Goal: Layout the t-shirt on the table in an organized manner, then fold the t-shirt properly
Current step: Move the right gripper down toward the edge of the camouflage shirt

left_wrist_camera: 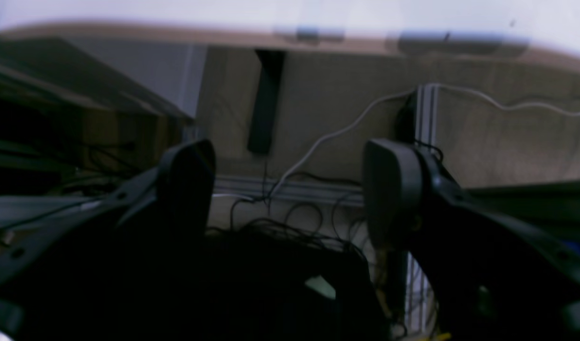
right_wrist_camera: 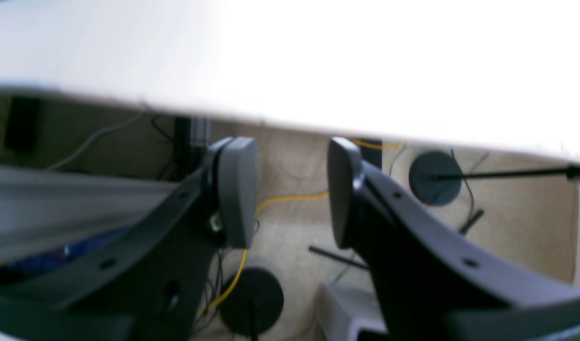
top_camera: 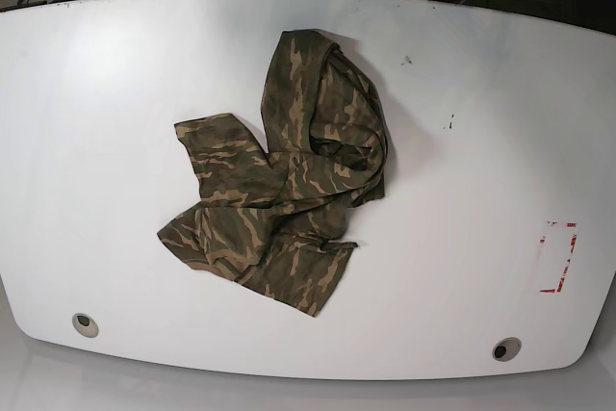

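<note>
Fingers of the left gripper [left_wrist_camera: 290,189] stand wide apart and hold nothing in the left wrist view, poised below the near edge of the counter [left_wrist_camera: 290,14], with loose cables and a white cord on the floor beneath. No cloth shows here.

Across in the right wrist view, the right gripper [right_wrist_camera: 287,189] has its fingers set at a narrower gap, likewise empty, also just off the counter's edge, above a yellow cable and two dark round stand bases on the floor.

Seen from the base view, the t-shirt [top_camera: 284,180] lies crumpled in a twisted heap near the middle of the counter, left of the red-marked rectangle [top_camera: 558,257] and well apart from it; one grommet hole [top_camera: 85,322] sits below and to the heap's left, another [top_camera: 505,347] below the rectangle. Only the tip of one gripper appears in this view, at the top edge, left of centre.

Layout has not begun, by the look of it. Done well, each gripper would likely pinch a single layer at an outer edge, a hem or a sleeve, and draw the cloth apart and flat rather than seize the bunched middle, which risks dragging the whole bundle.

No brand, label or legible writing is visible.
</note>
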### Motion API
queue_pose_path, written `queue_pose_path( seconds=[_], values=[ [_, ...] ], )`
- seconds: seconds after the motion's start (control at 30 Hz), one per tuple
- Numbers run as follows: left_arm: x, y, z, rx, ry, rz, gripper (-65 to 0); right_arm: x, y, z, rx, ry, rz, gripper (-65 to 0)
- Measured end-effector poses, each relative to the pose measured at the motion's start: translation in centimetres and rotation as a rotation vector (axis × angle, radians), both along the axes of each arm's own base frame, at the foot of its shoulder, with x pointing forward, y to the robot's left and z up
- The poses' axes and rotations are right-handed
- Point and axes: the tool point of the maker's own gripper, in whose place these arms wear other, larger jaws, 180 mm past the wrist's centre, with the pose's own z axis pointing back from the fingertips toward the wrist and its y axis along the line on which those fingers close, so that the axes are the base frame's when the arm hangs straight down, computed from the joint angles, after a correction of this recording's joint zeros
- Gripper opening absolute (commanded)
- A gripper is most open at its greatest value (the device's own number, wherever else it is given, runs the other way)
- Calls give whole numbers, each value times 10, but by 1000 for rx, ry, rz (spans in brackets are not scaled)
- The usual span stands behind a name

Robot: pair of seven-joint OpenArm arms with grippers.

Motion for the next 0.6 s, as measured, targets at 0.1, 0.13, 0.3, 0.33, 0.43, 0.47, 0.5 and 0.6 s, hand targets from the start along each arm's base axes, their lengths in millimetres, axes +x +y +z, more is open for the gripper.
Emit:
queue_pose_path(
  seconds=[0.1,0.13,0.3,0.33,0.43,0.47,0.5,0.6],
  values=[
    [12,-5,0,-20,-32,-13,-196,8,0,1,-1,-22,-1,-407],
    [17,-5,1,-20,-46,-15,-196,11,0,1,-1,-29,-3,-407],
    [42,-4,15,-8,-123,-29,-195,29,0,4,-1,-76,-3,-407],
    [46,-3,19,-4,-139,-32,-195,33,0,5,-1,-86,-3,-407],
    [55,-3,24,4,-170,-31,-196,45,0,7,-3,-121,-4,-407],
    [58,-3,24,4,-176,-31,-196,49,0,8,-3,-132,-4,-407],
    [62,-3,24,4,-187,-31,-196,52,0,8,-4,-141,-5,-407],
    [75,-4,25,-1,-216,-35,-196,63,0,10,-3,-170,-6,-407]
  ],
)
